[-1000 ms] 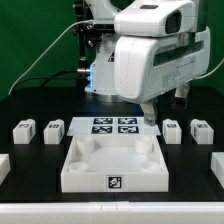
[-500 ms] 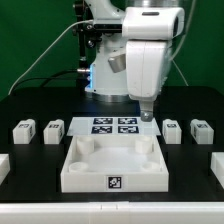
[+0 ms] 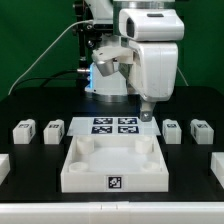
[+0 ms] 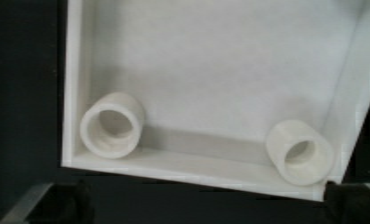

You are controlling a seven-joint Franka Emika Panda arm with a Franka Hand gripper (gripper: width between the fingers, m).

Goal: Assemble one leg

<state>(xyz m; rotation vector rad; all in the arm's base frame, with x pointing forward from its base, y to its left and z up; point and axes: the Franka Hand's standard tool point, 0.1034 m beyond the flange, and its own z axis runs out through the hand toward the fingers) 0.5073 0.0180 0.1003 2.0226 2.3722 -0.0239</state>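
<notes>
Four small white legs with tags stand on the black table: two at the exterior view's left (image 3: 24, 131) (image 3: 55, 130) and two at its right (image 3: 172, 130) (image 3: 200, 131). My gripper (image 3: 147, 112) hangs above the right edge of the marker board (image 3: 112, 126), left of the nearer right leg and touching nothing. In the wrist view the dark fingertips (image 4: 36, 202) sit far apart at the frame's corners, so the gripper (image 4: 200, 208) is open and empty. No leg shows in the wrist view.
The large white tray-shaped part (image 3: 80, 175) with round corner sockets lies in front of the marker board; its inside and two sockets (image 4: 111, 125) fill the wrist view. White parts stick in at both table edges (image 3: 3, 165) (image 3: 218, 165).
The wrist and hand have turned about the vertical and shifted a little towards the exterior view's left. The fingers stay over the marker board's right edge. No part has moved.
</notes>
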